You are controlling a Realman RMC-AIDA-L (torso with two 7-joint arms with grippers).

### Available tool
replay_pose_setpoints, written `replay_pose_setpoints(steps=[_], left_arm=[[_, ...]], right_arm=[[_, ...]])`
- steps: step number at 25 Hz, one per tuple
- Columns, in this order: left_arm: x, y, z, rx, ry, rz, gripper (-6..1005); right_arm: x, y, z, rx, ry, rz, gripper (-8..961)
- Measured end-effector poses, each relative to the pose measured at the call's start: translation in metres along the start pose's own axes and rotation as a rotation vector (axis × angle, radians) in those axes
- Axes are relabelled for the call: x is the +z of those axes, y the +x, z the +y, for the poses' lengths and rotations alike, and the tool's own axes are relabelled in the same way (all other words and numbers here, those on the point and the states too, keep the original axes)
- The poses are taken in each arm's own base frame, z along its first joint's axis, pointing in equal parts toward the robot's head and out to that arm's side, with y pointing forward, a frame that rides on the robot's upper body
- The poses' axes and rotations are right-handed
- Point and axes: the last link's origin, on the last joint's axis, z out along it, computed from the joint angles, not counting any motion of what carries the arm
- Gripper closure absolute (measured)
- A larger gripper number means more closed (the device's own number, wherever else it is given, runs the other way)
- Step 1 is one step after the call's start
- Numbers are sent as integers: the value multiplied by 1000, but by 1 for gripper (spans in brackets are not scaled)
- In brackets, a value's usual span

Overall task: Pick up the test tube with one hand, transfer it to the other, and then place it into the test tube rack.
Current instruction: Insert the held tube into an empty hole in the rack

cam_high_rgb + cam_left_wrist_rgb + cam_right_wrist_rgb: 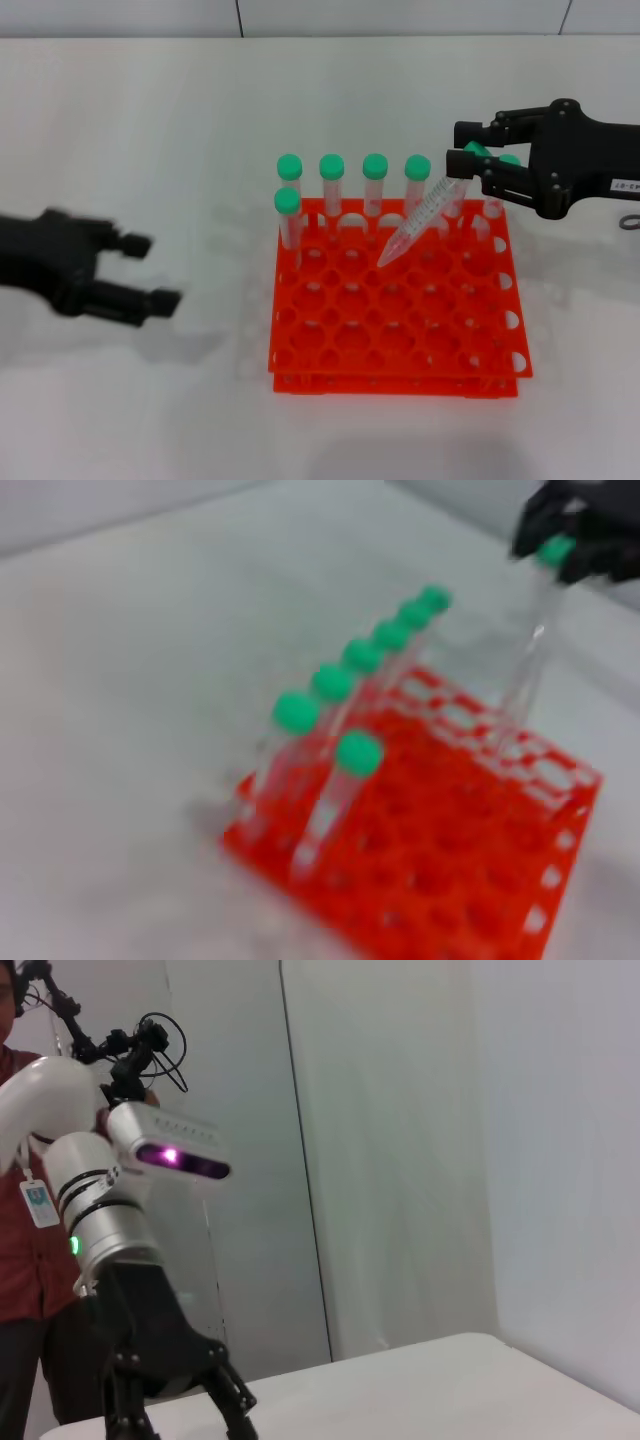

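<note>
Over the far right of the rack, a tube hangs tilted in the right gripper.

Nearest, at nine o'clock from the test tube rack (395,305), the left gripper (140,270) hovers above the white counter (150,400) with jaws spread and empty. Farther back, capped tubes (331,190) stand upright in the rack's far rows. At two o'clock, the right gripper (467,152) pinches the test tube (422,220) by its green cap; the tube slants, its pointed tip low over a hole in the rack's far part.
</note>
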Motion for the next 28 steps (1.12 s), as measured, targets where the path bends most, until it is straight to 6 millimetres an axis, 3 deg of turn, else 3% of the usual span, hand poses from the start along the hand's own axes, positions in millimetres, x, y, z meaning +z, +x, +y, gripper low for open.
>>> replay_pose_setpoints(steps=[7, 18, 28], left_arm=[[-14, -35, -7, -53, 91, 6, 109], [-3, -51, -4, 52, 46, 18, 109], [8, -61, -2, 116, -15, 6, 109]], right_arm=[[9, 0, -1, -8, -3, 14, 673], [17, -7, -5, -26, -4, 8, 673], [40, -18, -4, -107, -25, 53, 673]])
